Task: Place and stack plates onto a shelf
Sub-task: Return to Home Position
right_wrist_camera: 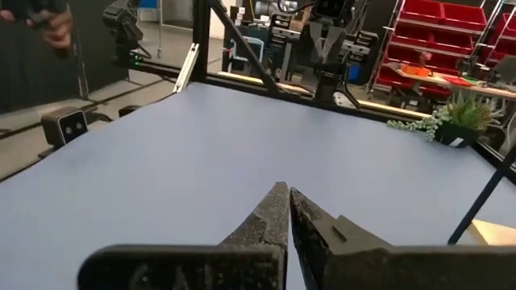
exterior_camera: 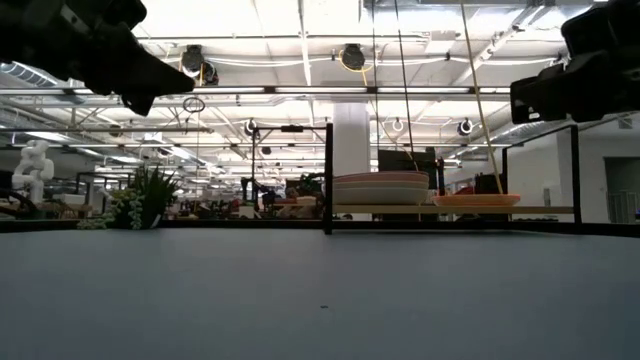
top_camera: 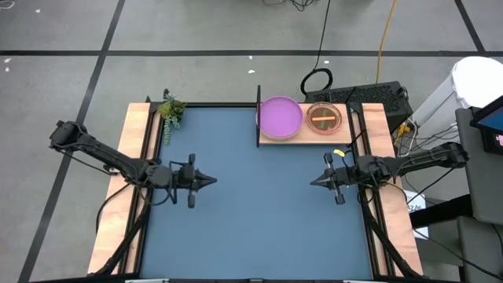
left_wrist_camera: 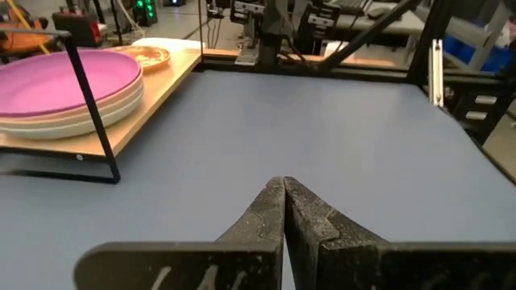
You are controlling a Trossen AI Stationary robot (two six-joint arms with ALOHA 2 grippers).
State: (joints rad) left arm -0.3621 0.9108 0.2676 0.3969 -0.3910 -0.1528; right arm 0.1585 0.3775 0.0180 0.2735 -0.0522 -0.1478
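Observation:
A stack of larger plates with a purple one on top rests on the light wooden shelf at the table's far edge, next to the shelf's black upright panel. Beside it on the shelf sits a stack of small translucent dishes, an orange one on top. In the left wrist view the purple plate lies on cream plates. My left gripper hovers shut at the mat's left side, my right gripper shut at its right side. Both point inward and hold nothing.
A small green plant stands at the mat's far left corner. The dark blue mat spreads between the two grippers. Black frame rails run along the table's sides. Cables and a dark box lie beyond the far edge.

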